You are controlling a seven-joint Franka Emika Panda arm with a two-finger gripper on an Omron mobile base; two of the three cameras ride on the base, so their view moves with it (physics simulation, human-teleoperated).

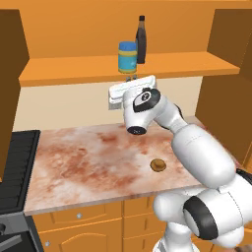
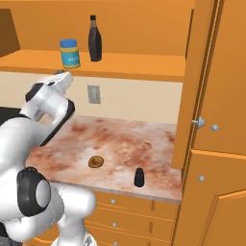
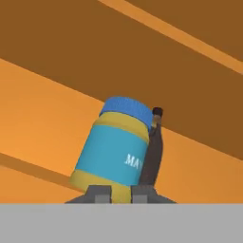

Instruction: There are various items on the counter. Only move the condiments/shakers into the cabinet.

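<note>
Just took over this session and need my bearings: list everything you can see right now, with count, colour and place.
jar: one, yellow and blue with a blue lid, on the cabinet shelf near its front edge, right at the gripper.
bottle: one, dark brown, on the shelf behind and right of the jar.
shaker: one, black, near the counter's front edge.
pastry: one, round, brown, on the counter.
cabinet: one, orange, open, above the counter.
counter: one, mottled reddish-brown and cream, over orange drawers.
stove: one, black, left of the counter.
wall outlet: one, grey, under the shelf.
gripper: one, dark tips, raised to the jar's base; grip state unclear.
</note>
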